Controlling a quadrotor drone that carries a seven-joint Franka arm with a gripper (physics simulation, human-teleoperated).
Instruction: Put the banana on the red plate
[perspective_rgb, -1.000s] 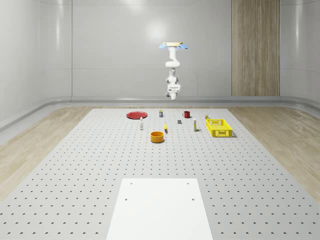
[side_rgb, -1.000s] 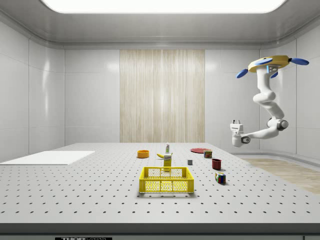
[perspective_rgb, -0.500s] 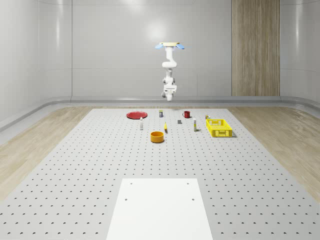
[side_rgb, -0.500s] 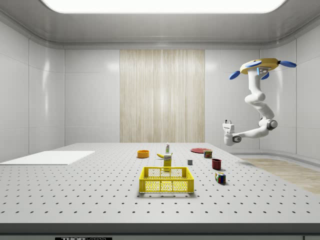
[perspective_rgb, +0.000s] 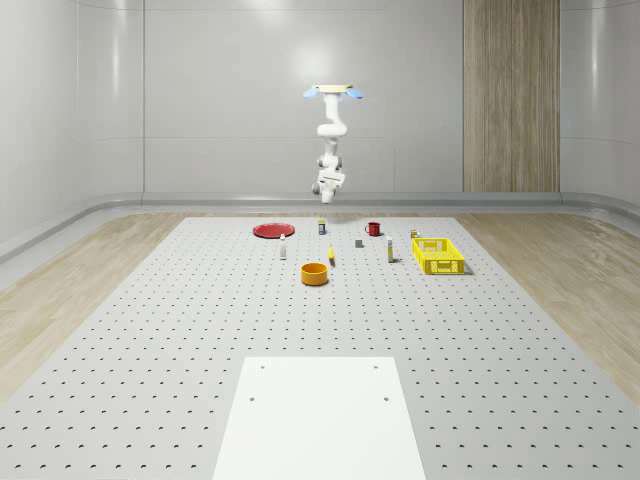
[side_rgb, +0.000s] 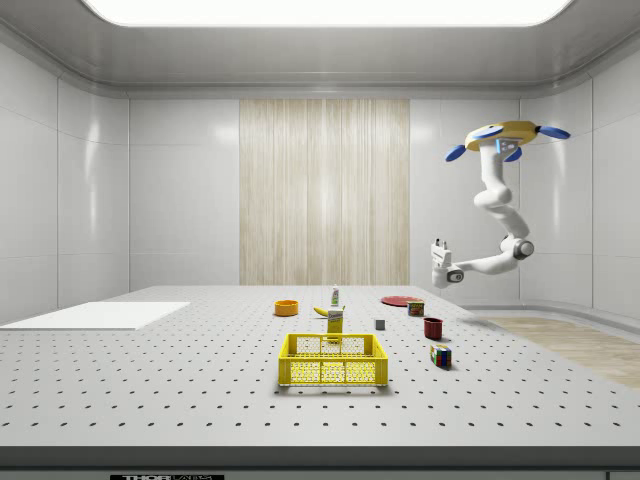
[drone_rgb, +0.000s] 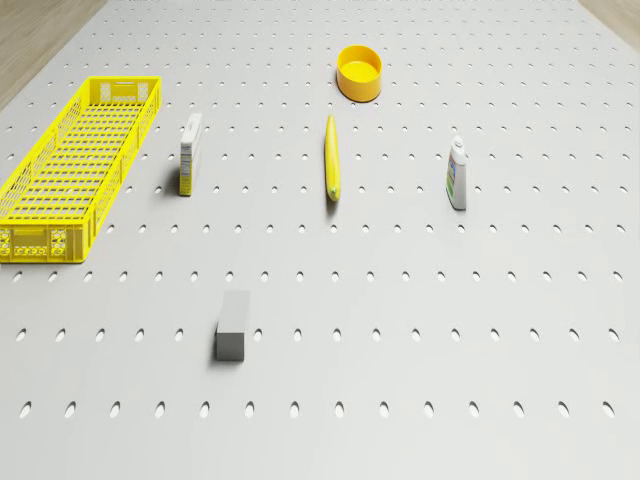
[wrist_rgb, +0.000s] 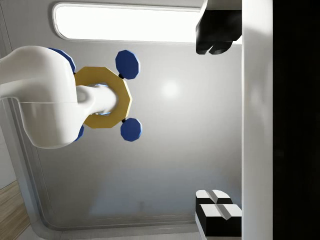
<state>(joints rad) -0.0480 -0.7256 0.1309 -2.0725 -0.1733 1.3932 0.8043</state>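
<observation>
Item: slim yellow banana (drone_rgb: 332, 158), nearly straight, with dull ends. It lies flat on the perforated grey table (perspective_rgb: 150, 330), just beside the orange round bowl (perspective_rgb: 315, 273) at its 1 o'clock in the whole-scene view. Flat red plate (perspective_rgb: 272, 230) sits at the banana's 10 o'clock, apart and bare. Drone (perspective_rgb: 333, 91) hovers high over the table's far end. Gripper (side_rgb: 437, 246) is spread wide, empty and upturned, judged stowed for the approach.
</observation>
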